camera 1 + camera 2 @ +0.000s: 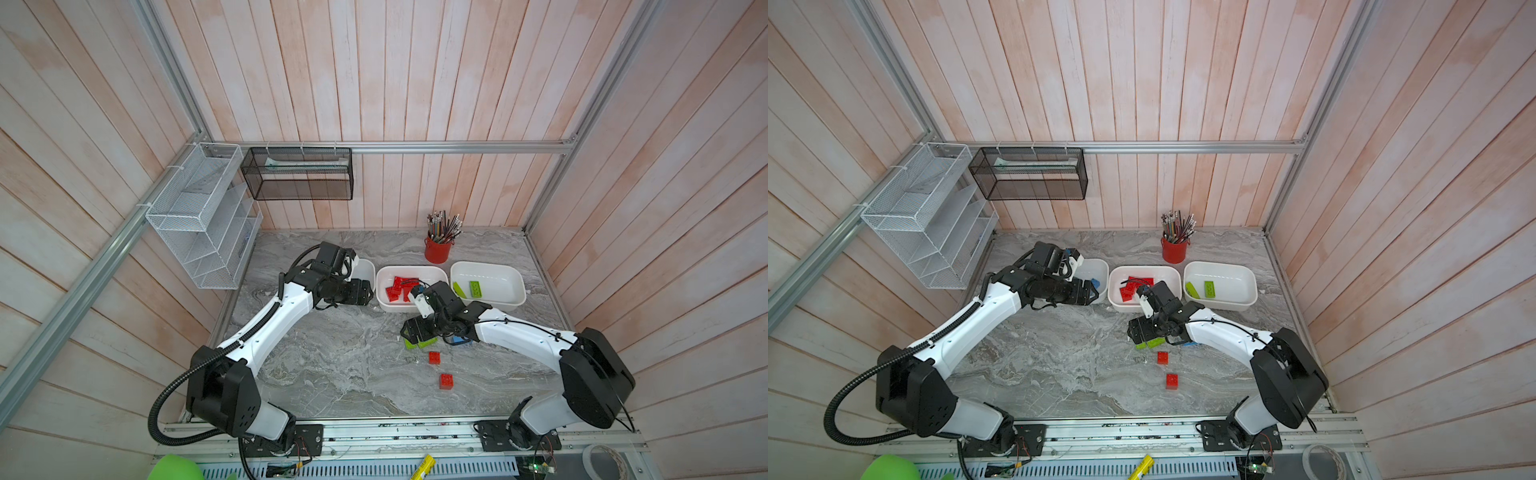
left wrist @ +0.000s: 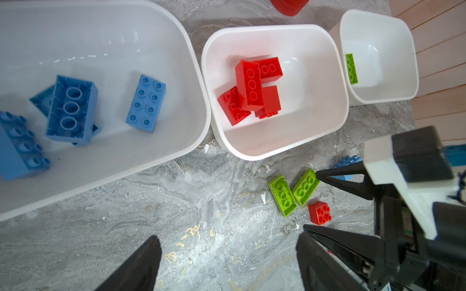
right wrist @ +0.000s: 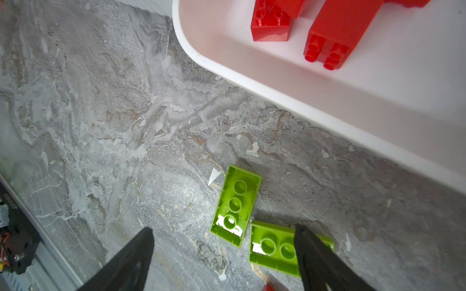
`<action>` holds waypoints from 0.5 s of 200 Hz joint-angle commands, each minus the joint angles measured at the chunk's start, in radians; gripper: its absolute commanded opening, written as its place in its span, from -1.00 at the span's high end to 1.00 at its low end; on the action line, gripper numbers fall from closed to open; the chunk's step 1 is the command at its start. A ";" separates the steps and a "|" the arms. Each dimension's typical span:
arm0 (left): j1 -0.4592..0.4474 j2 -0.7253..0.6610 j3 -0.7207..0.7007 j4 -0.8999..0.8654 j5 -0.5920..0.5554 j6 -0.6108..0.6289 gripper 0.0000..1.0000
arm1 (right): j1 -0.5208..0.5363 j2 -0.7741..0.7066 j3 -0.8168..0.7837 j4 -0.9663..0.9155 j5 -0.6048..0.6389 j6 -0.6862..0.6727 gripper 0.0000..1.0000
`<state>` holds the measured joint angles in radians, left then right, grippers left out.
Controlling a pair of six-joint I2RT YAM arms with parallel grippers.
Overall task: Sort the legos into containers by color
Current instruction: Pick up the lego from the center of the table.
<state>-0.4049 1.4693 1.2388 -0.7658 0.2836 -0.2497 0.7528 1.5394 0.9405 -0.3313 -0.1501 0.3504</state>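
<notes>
Three white containers stand in a row. The left one [image 2: 196, 75] holds several blue legos [image 2: 146, 103], the middle one [image 1: 409, 272] red legos [image 2: 252, 88], and the right one [image 1: 498, 270] two green ones [image 1: 475, 289]. My left gripper [image 2: 227, 257] hangs open and empty over the table beside the left container's front rim. My right gripper [image 3: 224, 254] is open low over two upturned green legos [image 3: 237, 204] [image 3: 272, 248], one finger overlapping the second. Loose on the table are two square red legos [image 1: 434, 357] [image 1: 446, 381] and a blue one [image 1: 459, 340] under the right arm.
A red pencil cup [image 1: 437, 249] stands behind the containers. A white wire basket [image 1: 199, 216] and a black mesh basket [image 1: 297, 174] hang on the walls at the back left. A metal rail [image 1: 395, 432] runs along the table's front edge.
</notes>
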 commanded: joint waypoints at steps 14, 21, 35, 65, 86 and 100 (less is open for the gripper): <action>0.025 -0.052 -0.052 0.060 0.061 -0.013 -0.75 | 0.075 0.127 0.105 -0.103 0.209 0.098 -0.69; 0.025 -0.052 -0.052 0.062 0.065 -0.014 -0.76 | 0.088 0.149 0.121 -0.109 0.224 0.103 -0.67; 0.026 -0.050 -0.048 0.068 0.075 -0.014 -0.78 | 0.102 0.189 0.148 -0.119 0.255 0.117 -0.63; 0.027 -0.055 -0.051 0.065 0.065 -0.008 -0.80 | 0.113 0.253 0.183 -0.156 0.294 0.153 -0.51; 0.029 -0.055 -0.059 0.057 0.055 -0.002 -0.80 | 0.136 0.277 0.181 -0.144 0.280 0.175 -0.38; 0.031 -0.061 -0.072 0.059 0.054 0.002 -0.81 | 0.146 0.298 0.189 -0.154 0.285 0.187 -0.26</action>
<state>-0.3801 1.4376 1.1912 -0.7174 0.3355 -0.2577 0.8734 1.8042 1.1034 -0.4397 0.0982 0.4938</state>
